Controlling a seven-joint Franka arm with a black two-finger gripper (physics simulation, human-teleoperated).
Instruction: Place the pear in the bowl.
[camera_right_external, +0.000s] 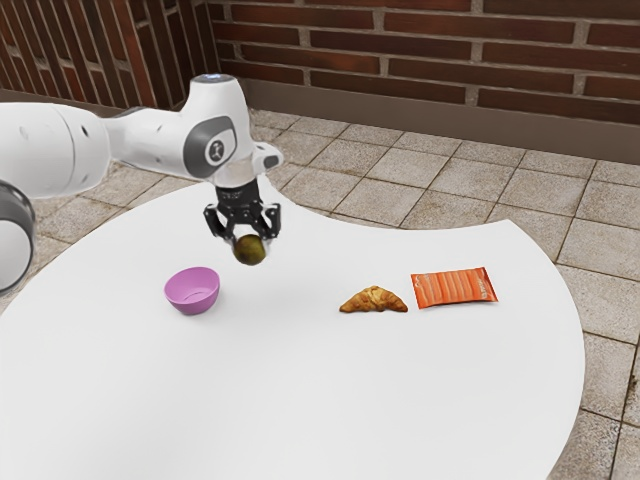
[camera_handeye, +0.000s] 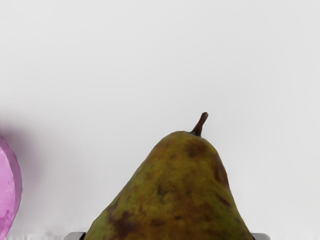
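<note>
Exterior view, left of centre: grasped pear (camera_right_external: 249, 250) between gripper fingers (camera_right_external: 273, 218), seemingly on rounded flanks, so risked slippage short of bowl (camera_right_external: 195, 301), frame left.

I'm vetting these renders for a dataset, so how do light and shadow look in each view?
Exterior view: bright, even light leaves the table almost flat white, with barely any shadow around the croissant; wrist view: a soft grey shadow borders the pink bowl, and the pear shows no strong glare.
</note>
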